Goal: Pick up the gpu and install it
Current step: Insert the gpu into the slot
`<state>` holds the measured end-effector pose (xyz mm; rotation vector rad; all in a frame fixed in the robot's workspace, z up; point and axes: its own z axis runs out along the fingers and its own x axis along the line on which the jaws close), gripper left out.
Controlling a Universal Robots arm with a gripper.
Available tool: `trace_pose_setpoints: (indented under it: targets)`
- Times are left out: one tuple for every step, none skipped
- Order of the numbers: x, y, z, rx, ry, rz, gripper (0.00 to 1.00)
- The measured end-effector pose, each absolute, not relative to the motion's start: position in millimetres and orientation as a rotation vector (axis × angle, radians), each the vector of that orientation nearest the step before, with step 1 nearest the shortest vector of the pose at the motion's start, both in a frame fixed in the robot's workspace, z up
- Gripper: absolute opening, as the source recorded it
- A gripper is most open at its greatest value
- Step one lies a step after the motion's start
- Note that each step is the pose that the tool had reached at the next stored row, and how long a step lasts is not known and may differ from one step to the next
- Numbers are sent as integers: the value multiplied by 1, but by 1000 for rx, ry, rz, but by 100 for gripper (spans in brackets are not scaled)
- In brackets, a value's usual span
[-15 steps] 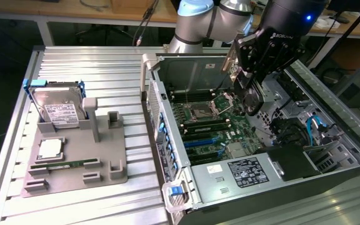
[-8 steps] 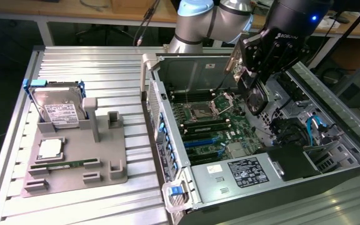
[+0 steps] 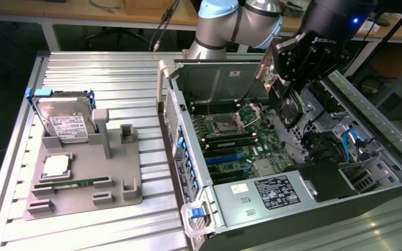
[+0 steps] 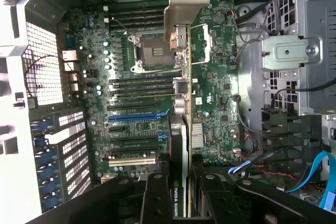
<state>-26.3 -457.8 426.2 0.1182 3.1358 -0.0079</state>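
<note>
As the arm leans over the case, gripper pointing down, clamped on gpu

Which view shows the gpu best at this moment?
The wrist view: the gpu runs edge-on from the gripper to its metal bracket, over the motherboard. The exterior view shows it dark, hanging under the gripper over the computer case.

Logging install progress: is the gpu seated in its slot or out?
Out: the gripper holds the gpu edge-on, up above the motherboard; the blue slot lies empty.
</note>
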Motion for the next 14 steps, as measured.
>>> trace_pose_setpoints:
  targets:
    - [-26, -458, 426, 118, 3136, -8, 27]
    - [-26, -458, 426, 118, 3136, -8, 27]
    - [-26, -458, 426, 118, 3136, -8, 27]
    - [-26, -458, 426, 118, 3136, -8, 27]
    - [-26, -458, 426, 115, 3136, -8, 27]
    - [-26, -458, 426, 106, 3136, -8, 27]
    - [-26, -458, 426, 95, 3137, -8, 27]
    - [-26, -458, 426, 79, 3137, -8, 27]
    - [-26, -458, 426, 60, 3137, -8, 27]
    - [-26, -458, 426, 44, 3138, -8, 27]
    - [-26, -458, 426, 23, 3138, -8, 27]
    - [-26, -458, 426, 5, 3138, -8, 27]
    - [-26, -458, 426, -13, 3138, -8, 27]
    - [-26, -458, 426, -32, 3138, -8, 27]
